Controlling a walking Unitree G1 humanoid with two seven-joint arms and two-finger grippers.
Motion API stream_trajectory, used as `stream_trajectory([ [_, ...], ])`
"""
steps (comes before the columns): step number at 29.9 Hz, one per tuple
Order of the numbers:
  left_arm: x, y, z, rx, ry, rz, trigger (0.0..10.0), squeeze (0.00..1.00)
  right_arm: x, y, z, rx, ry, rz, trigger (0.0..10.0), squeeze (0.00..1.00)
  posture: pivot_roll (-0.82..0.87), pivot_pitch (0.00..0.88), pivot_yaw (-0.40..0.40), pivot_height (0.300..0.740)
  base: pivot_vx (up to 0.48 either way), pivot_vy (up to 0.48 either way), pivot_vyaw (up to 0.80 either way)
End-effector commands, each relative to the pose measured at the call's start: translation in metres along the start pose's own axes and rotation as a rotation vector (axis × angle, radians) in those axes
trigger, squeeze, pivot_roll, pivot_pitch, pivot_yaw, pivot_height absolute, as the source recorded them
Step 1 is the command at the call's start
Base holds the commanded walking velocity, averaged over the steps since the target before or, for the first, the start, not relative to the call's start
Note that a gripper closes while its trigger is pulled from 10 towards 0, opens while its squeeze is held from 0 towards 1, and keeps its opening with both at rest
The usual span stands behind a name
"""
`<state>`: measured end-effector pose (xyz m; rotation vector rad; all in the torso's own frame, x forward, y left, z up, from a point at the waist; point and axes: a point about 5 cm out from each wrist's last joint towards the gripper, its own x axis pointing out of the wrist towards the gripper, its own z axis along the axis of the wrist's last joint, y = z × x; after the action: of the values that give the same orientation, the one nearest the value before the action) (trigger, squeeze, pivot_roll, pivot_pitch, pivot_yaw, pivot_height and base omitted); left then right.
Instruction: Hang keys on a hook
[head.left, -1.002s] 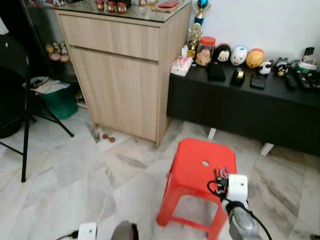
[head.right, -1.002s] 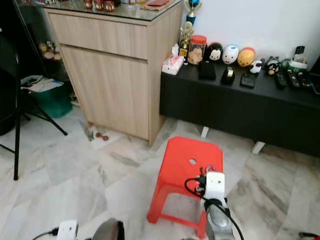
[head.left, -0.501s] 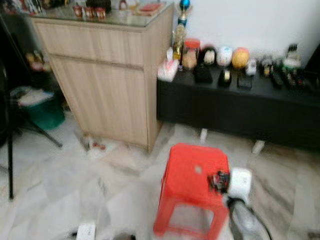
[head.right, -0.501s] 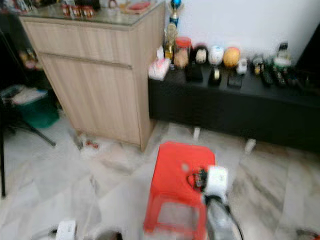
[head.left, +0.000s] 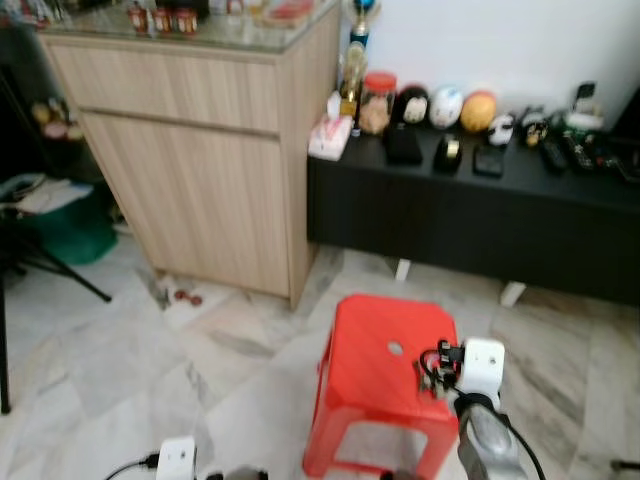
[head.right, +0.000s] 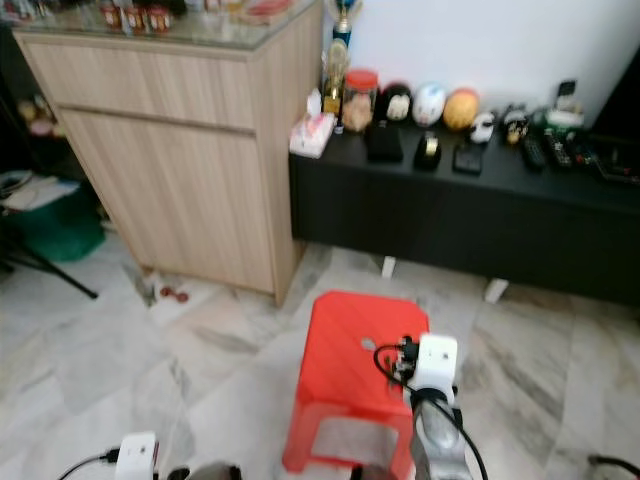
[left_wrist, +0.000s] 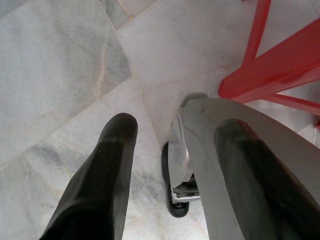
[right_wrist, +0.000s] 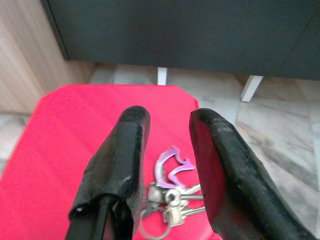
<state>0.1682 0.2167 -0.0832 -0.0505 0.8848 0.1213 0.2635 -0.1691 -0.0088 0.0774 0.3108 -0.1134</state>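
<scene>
A bunch of keys (right_wrist: 170, 192) with a purple tag lies on the top of a red plastic stool (head.left: 375, 360), near its right edge. My right gripper (right_wrist: 167, 117) hangs just above the keys, open, with one black finger (right_wrist: 117, 165) on either side of them and no contact that I can see. In the left eye view the right gripper (head.left: 432, 366) shows over the stool's right side, in front of its white wrist block. My left gripper (left_wrist: 177, 127) hangs low over the marble floor beside a stool leg, open and holding nothing.
A tall wooden cabinet (head.left: 200, 150) stands at the back left. A low black bench (head.left: 480, 215) with toys, a jar and remotes runs along the wall behind the stool. A green bin (head.left: 70, 225) and a black stand leg (head.left: 60, 275) are at the left.
The camera has shifted, with blur half a second ago, so cabinet and stool sit further left in the picture. My right gripper stays over the stool's right side, open above the keys.
</scene>
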Motion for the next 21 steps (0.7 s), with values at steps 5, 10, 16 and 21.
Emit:
stream_trajectory([
  [5, -0.0006, -0.0091, -0.0084, 0.012, 0.035, -0.024, 10.0, 0.0, 0.0011, -0.0014, 0.0034, -0.007, -0.006, -0.005, 10.0, 0.0, 0.03, 0.007, -0.061, 0.643, 0.271, 0.0, 0.0],
  [10, 0.0, -0.0107, -0.0068, 0.012, 0.031, -0.026, 10.0, 0.0, 0.0008, -0.001, 0.0033, -0.006, -0.006, -0.005, 10.0, 0.0, 0.03, 0.008, -0.061, 0.643, 0.319, 0.0, 0.0],
  [16, 0.0005, -0.0115, -0.0048, 0.012, 0.022, -0.027, 10.0, 0.0, -0.0003, -0.0009, 0.0005, -0.012, 0.007, -0.004, 10.0, 0.0, 0.03, 0.007, -0.061, 0.643, 0.333, 0.0, 0.0],
  [21, 0.0006, -0.0109, -0.0039, 0.013, 0.019, -0.022, 10.0, 0.0, 0.0001, -0.0013, 0.0004, -0.014, 0.012, -0.005, 10.0, 0.0, 0.03, 0.007, -0.062, 0.643, 0.324, 0.0, 0.0],
])
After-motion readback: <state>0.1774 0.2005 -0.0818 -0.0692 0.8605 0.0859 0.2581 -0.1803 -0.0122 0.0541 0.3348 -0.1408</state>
